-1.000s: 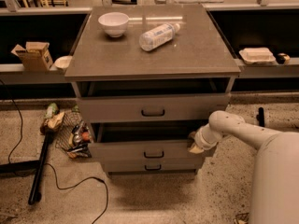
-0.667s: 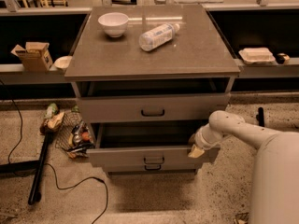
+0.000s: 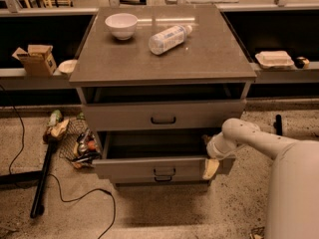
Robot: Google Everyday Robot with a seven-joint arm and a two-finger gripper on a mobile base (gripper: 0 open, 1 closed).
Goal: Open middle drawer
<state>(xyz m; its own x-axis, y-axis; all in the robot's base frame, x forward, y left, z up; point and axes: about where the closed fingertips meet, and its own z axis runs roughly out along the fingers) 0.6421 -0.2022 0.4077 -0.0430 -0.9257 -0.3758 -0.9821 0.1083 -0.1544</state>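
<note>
The wide grey middle drawer [image 3: 134, 167] has slid further out; my claw [image 3: 211, 161] is at its right front corner, wide open; the clear plastic bottle [image 3: 168, 38] has an illegible label.

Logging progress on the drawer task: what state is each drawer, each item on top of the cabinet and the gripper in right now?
middle drawer: pulled well out, inside showing.
top drawer: seems slightly out, dark gap above its front.
bottom drawer: appears shut, mostly hidden.
bottle: lying on its side.
bowl: upright.
gripper: at the middle drawer's right front corner.
</note>
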